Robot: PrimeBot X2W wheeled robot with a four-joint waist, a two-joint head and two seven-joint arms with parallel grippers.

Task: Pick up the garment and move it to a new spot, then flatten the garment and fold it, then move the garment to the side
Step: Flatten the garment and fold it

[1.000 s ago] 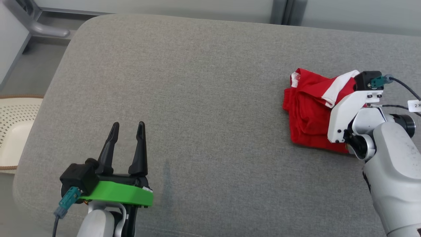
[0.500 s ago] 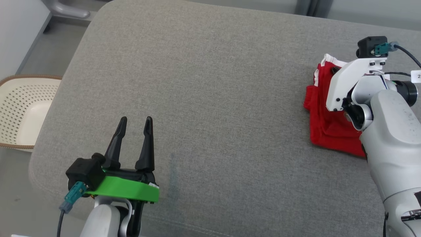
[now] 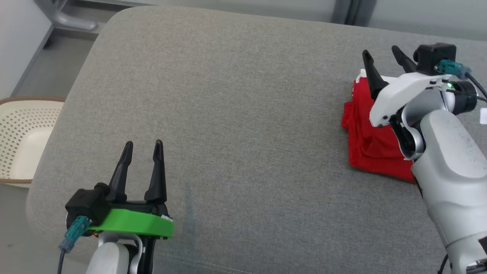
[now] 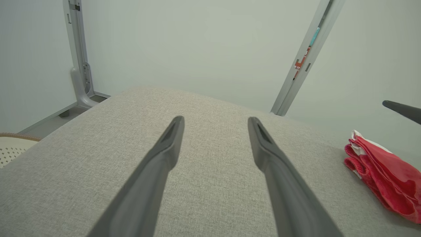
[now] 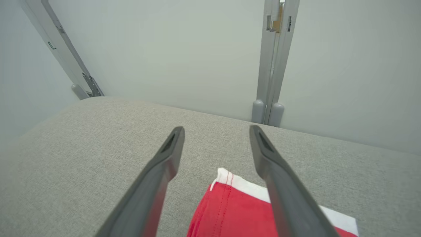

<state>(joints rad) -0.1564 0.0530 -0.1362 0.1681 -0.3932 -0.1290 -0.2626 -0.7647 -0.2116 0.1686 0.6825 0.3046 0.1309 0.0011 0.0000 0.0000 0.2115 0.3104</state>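
This looks like a test room or lab dressed with a few household things, not a lived-in home. The walls (image 4: pixel 197 42) are plain pale panels held by grey metal posts (image 5: pixel 274 65), 1 ending in a curved foot (image 4: pixel 80 89) on a bare grey floor (image 3: pixel 42 64). The work surface is a large grey fabric cushion (image 3: pixel 243 114), like a sofa seat or bed, with a red garment (image 3: pixel 365 148) lying on it. A cream perforated basket (image 3: pixel 23 133) with a brown rim stands beside it.

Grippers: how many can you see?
2. The left gripper is low on the left over the grey cushion; the right gripper is over the red garment.
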